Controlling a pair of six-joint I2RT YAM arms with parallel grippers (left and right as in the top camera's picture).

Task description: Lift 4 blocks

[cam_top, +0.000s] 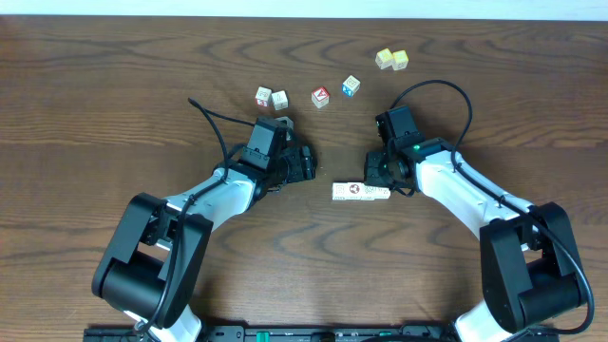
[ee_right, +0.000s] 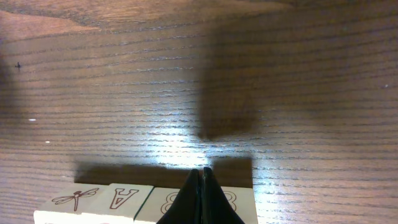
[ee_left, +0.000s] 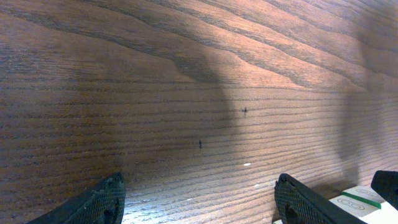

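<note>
The four cream blocks (cam_top: 361, 192) lie in one row between the arms. The right gripper (ee_right: 204, 190), pinched closed on nothing, stands over the row's right part. The left gripper (cam_top: 309, 163) is spread wide and empty, left of the row. I judge that both should press the row's ends squarely and at the same height, so the row does not buckle.

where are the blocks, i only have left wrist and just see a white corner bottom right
observer: the blocks lie in one row between the two arms, close beside the left gripper
operator: has the right arm got them
observer: no, the right gripper is shut on nothing, its tip at the row
operator: anything else out there
observer: six loose cubes sit farther up the table
</note>
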